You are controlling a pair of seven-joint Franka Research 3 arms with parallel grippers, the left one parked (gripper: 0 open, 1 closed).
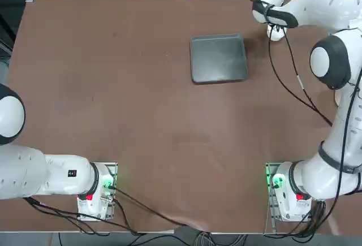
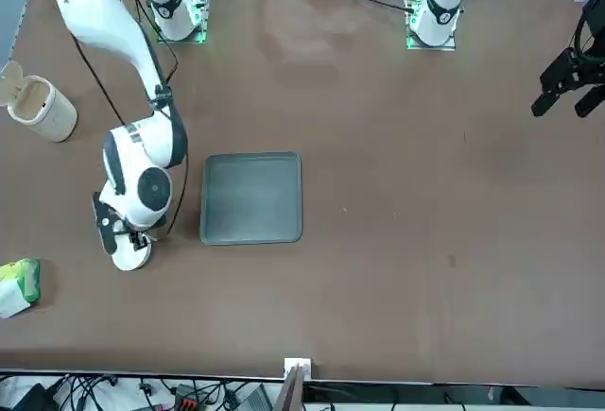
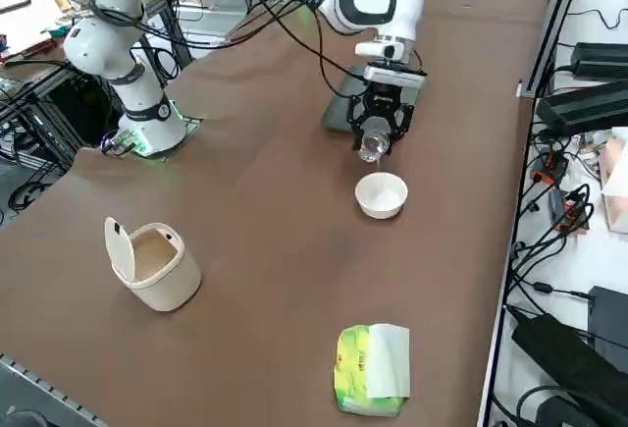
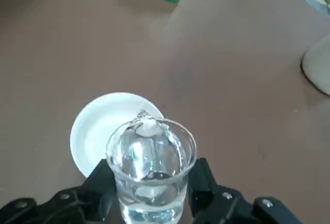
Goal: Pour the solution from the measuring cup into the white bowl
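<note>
My right gripper (image 3: 377,133) is shut on the measuring cup (image 3: 373,144), a small clear cup with clear liquid in it. The cup hangs well above the table, tilted over the white bowl (image 3: 381,194). In the right wrist view, black fingers (image 4: 98,180) clamp the cup (image 4: 151,165) on both sides. Its spout reaches over the rim of the bowl (image 4: 98,131), which looks empty. From the front, the bowl (image 2: 130,256) peeks out under the gripper (image 2: 118,233). From the top, the wrist covers most of the bowl (image 1: 276,35).
A grey tray (image 1: 219,58) lies just behind the gripper, toward the table's middle. A cream-white container (image 3: 152,262) with its lid open stands nearer the robot's right edge. A green and white packet (image 3: 373,368) lies at the far corner.
</note>
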